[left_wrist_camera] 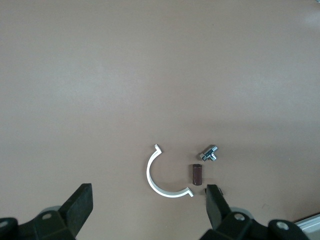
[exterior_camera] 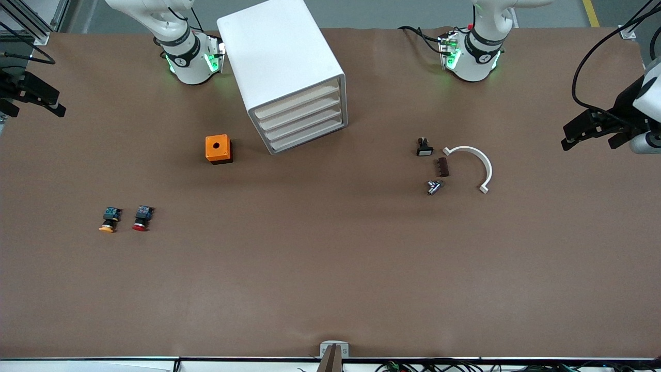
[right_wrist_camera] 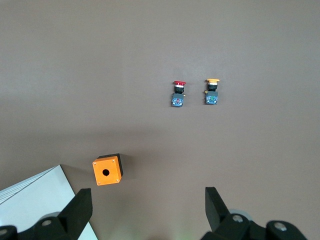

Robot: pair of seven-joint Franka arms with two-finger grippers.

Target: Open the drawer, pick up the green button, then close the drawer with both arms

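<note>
White cabinet [exterior_camera: 286, 72] near worktop's robot edge, every drawer [exterior_camera: 302, 118] shut; green button unseen, presumably inside. Left hand [exterior_camera: 594, 132], right hand [exterior_camera: 38, 98] wide open, empty, over worktop ends. Risk: pulling wrong drawer; unbraced cabinet sliding.

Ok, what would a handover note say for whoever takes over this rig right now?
Left gripper: open, empty, waiting at the left arm's end of the table.
Right gripper: open, empty, at the right arm's end.
Cabinet: all four drawers shut.
Green button: not in view.
Red-capped button and yellow-capped button lie loose on the table.
Done: nothing.
Left: open a drawer, take the button, close it.
</note>
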